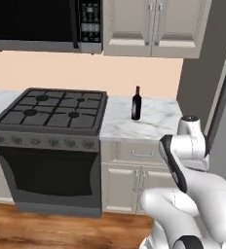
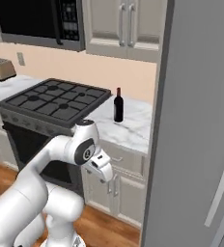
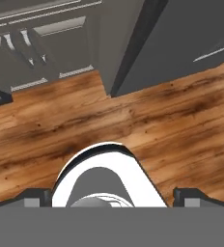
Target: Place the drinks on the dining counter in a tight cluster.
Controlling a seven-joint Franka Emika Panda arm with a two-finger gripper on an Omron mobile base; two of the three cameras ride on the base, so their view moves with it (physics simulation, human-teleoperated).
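Our gripper (image 3: pixel 112 195) hung folded low, pointing at the wooden floor (image 3: pixel 133 120), its fingers spread wide with nothing between them — only the dark tips showed, so we judged that partly from their spacing. The wine bottle (image 1: pixel 136 103) stood upright on the short marble worktop (image 1: pixel 154 119) just beside the stove (image 1: pixel 56 109), well above and ahead of the hand. We expected the glass to be stiff, slippery, fairly heavy and breakable — best gripped around the broad body below the shoulder, not the thin neck.
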